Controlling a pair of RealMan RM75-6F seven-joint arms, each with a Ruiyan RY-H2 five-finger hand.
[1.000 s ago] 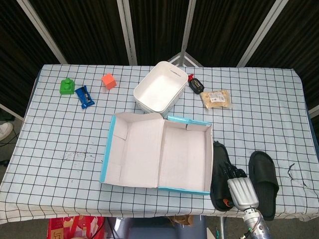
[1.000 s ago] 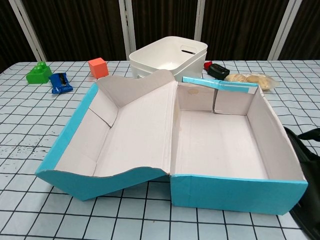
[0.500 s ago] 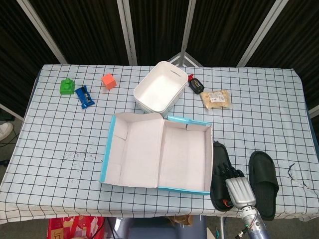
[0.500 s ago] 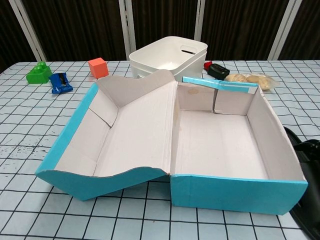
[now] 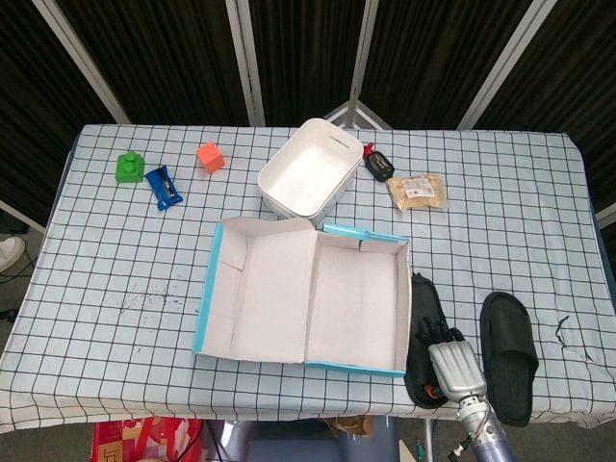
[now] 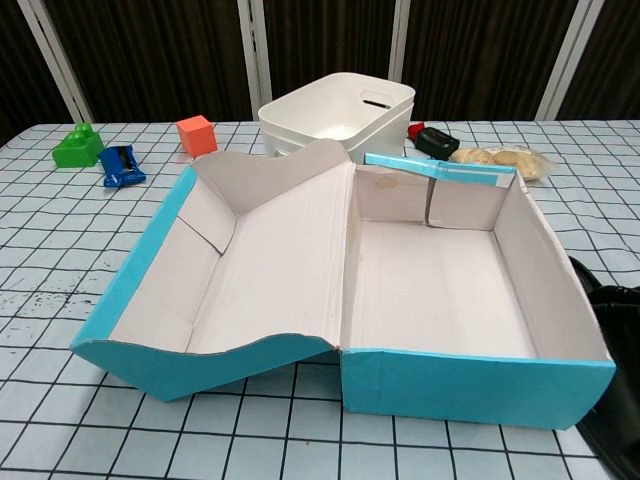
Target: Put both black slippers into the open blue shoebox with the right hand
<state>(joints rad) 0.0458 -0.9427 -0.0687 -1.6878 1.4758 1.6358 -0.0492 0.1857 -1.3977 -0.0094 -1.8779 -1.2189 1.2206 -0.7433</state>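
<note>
The open blue shoebox (image 5: pixel 366 234) lies mid-table with its lid folded out to the left and nothing inside; the chest view shows its front wall (image 6: pixel 470 385). One black slipper (image 5: pixel 421 298) lies along the box's right wall. The other black slipper (image 5: pixel 507 346) lies further right, apart from it. My right hand (image 5: pixel 450 364) is over the near half of the first slipper, its dark fingers (image 5: pixel 438 337) lying on it. Whether they grip it is not clear. In the chest view that slipper (image 6: pixel 618 440) is only a dark shape at the right edge. My left hand is out of sight.
Behind the box stands a white bin (image 5: pixel 303 178). A black and red item (image 5: pixel 378 164) and a snack bag (image 5: pixel 418 191) lie to its right. An orange cube (image 5: pixel 210 156), a green block (image 5: pixel 127 166) and a blue item (image 5: pixel 164 186) sit far left. The table's front edge runs just below the slippers.
My right hand has moved a little left and down, staying over the slipper beside the box. Neither slipper nor the box has visibly moved.
</note>
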